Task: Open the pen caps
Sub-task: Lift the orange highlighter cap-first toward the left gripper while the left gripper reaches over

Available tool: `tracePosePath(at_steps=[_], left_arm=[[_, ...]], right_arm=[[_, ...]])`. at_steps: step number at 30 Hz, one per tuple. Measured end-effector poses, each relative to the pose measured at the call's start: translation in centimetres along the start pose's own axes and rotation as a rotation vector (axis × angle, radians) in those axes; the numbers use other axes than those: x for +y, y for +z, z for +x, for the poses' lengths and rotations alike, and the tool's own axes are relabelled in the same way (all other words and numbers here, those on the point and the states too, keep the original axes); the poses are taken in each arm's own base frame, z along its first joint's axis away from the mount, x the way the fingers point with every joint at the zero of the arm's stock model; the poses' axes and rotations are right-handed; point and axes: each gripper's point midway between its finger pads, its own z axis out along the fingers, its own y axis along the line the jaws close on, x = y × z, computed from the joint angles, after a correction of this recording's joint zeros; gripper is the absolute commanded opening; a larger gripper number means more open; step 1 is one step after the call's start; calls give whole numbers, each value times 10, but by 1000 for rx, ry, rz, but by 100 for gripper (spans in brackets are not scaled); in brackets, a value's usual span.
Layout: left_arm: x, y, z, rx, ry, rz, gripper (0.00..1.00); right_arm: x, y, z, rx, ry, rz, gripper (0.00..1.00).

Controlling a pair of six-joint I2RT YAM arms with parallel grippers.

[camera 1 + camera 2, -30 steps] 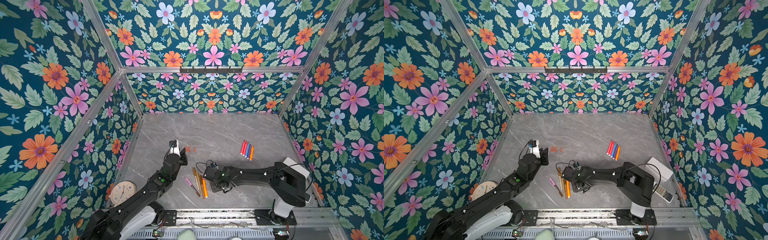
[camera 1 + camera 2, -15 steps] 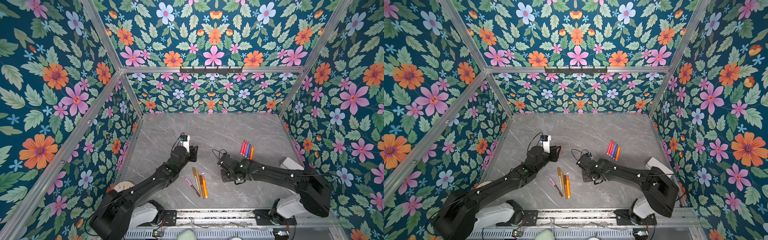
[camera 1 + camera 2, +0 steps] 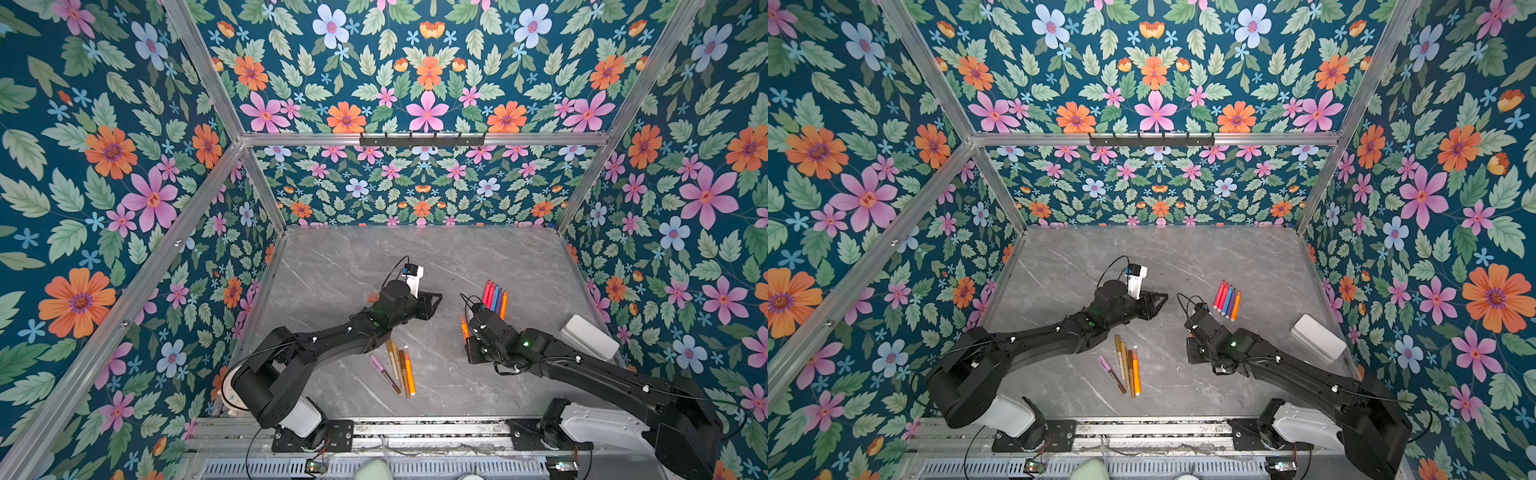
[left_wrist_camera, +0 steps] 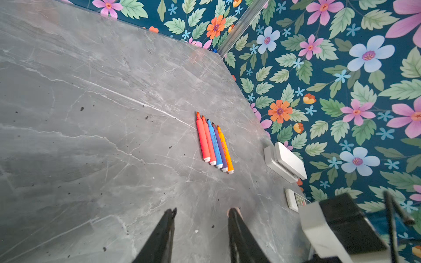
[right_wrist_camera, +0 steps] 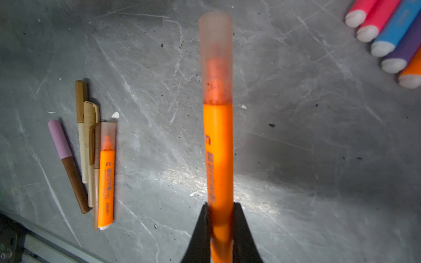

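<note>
**Right tool** point(image 5: 219, 218): I read it as clamped on the lower barrel of an orange plastic highlighter pen point(image 5: 218, 154). The pen juts straight out past the fingertips, above the grey marble-patterned counter point(image 5: 296, 136). Its frosted translucent cap point(image 5: 216, 57) sits on the far end, well clear of the jaws.

**Left tool** point(image 4: 201, 218): I see the jaws moderately apart with nothing between them. Its tips face the right tool, with a gap between the two.

Ahead of the left tool lies a row of five uncapped felt markers point(image 4: 214, 145), touching side by side.

Off to one side of the right tool lies a cluster of capped pens point(image 5: 91, 154). Their lilac, brown, tan and frosted caps are all on.
</note>
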Motion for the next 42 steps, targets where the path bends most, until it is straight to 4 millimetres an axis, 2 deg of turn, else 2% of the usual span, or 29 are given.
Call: tracePosePath(at_steps=[7, 12, 18, 26, 31, 36, 42], left_arm=[[0, 8, -20, -63, -41, -34, 41], [-9, 16, -48, -124, -41, -49, 41], [-20, 17, -91, -203, 5, -107, 41], [-6, 10, -105, -213, 20, -192, 42], [10, 5, -101, -191, 19, -230, 43], [23, -7, -79, -110, 31, -236, 44], [60, -36, -53, -57, -16, -256, 51]], right_arm=[[-4, -9, 11, -4, 37, -87, 0], [-1, -9, 15, 30, 78, -173, 0], [25, -16, 8, 66, 74, -293, 0], [49, -20, -9, 103, 55, -355, 0], [56, -15, -23, 113, 47, -356, 0], [62, -2, -40, 125, 37, -345, 0], [75, 8, -69, 67, -41, -356, 0]])
